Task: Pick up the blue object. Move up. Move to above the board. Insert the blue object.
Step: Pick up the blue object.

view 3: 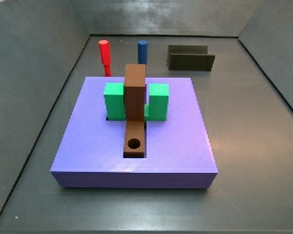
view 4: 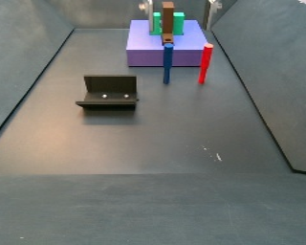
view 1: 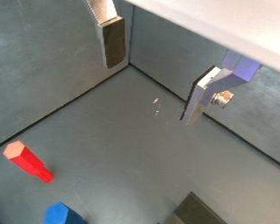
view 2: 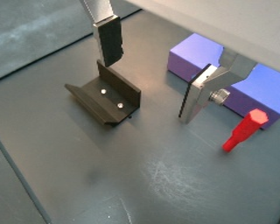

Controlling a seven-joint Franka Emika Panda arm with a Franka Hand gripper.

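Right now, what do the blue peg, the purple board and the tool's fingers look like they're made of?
Blue peg: probably matte plastic, uniform color. Board: flat purple, perhaps wood or plastic; no grain visible. Fingers of the tool, above the floor near the fixture: brushed silver metal, dark pads.

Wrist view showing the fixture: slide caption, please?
Open, empty gripper hovers near the fixture, lavender slab and red peg.

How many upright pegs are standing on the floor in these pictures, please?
2. The blue peg and the red peg stand side by side on the floor between the purple slab and the fixture. None seems hidden. The hand is open, holding nothing.
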